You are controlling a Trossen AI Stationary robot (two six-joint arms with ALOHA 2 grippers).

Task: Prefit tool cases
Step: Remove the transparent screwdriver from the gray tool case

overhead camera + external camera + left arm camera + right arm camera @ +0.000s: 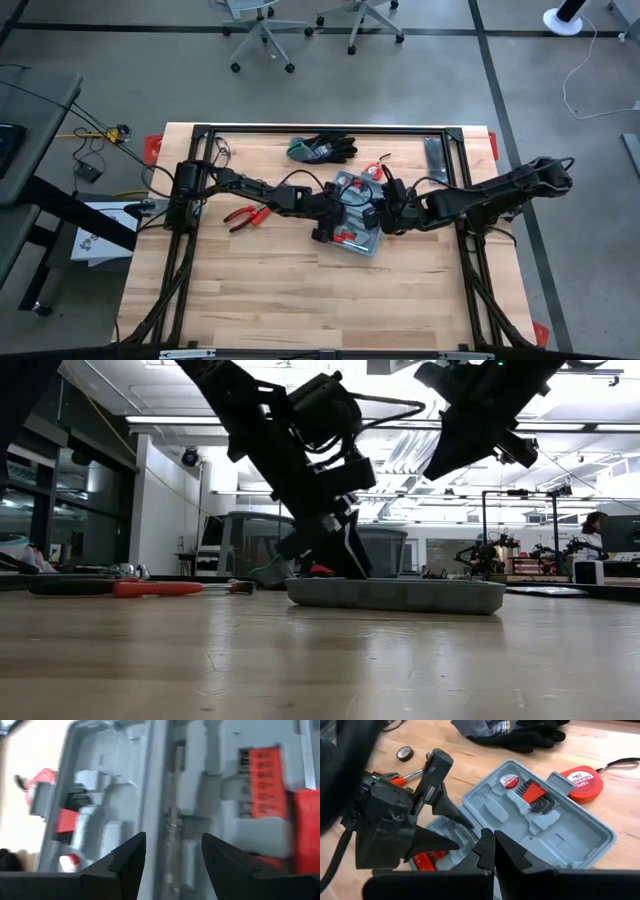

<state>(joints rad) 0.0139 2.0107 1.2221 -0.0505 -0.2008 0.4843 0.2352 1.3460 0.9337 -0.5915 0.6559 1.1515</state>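
**Case lies open, partly filled, both arms crowded over it**

The grey-blue tool case lies open near the middle of the wooden surface. Some recesses are filled: a set of hex keys and orange-red pieces sit inside. Other recesses look empty, and the pliers and the tape measure lie outside, so I judge much fitting is left. The left gripper stands open, empty, just above a recess. The right gripper is closed, holding nothing, beside it. The arms are close together; the front of the surface gives free room.
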